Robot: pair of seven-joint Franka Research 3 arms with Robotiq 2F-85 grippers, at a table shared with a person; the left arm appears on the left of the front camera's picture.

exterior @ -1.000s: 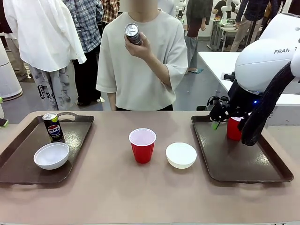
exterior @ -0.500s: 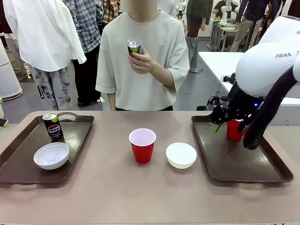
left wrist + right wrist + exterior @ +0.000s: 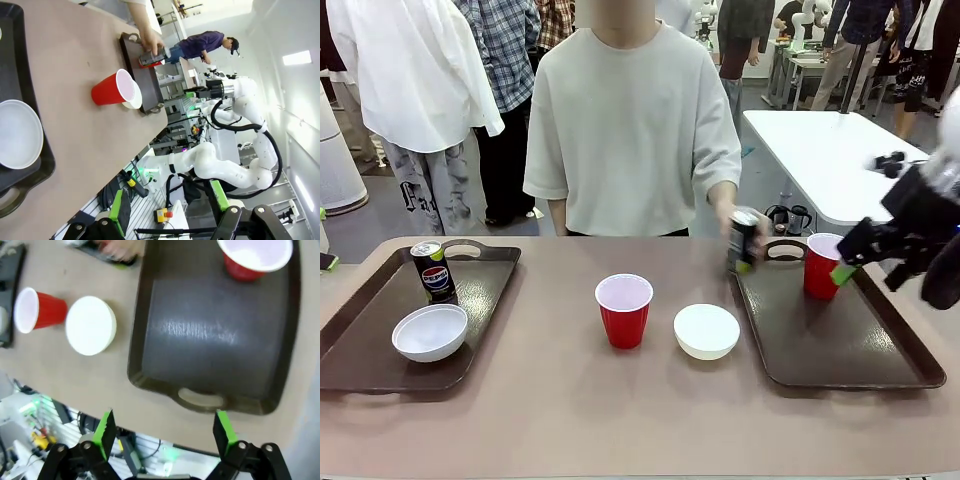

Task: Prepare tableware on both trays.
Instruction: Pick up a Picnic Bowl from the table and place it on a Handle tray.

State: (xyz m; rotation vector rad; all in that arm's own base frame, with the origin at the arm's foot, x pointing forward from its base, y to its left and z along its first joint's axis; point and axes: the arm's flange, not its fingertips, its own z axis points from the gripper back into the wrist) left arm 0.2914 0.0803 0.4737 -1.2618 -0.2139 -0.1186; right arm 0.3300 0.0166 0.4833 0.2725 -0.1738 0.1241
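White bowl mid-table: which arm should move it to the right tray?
Right, likely: the right tool, open and empty, hangs by the right tray, the bowl just beside that tray; the left tool is at the left tray.

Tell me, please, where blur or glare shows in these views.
Front view: the person's hand and the can are motion-blurred at the right tray's far corner. Right wrist view: soft overall, with pale glare on that tray's floor.

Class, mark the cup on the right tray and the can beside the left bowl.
red cup (image 3: 819, 273), front view, on its red side wall.
can (image 3: 435, 273), front view, on its printed label.
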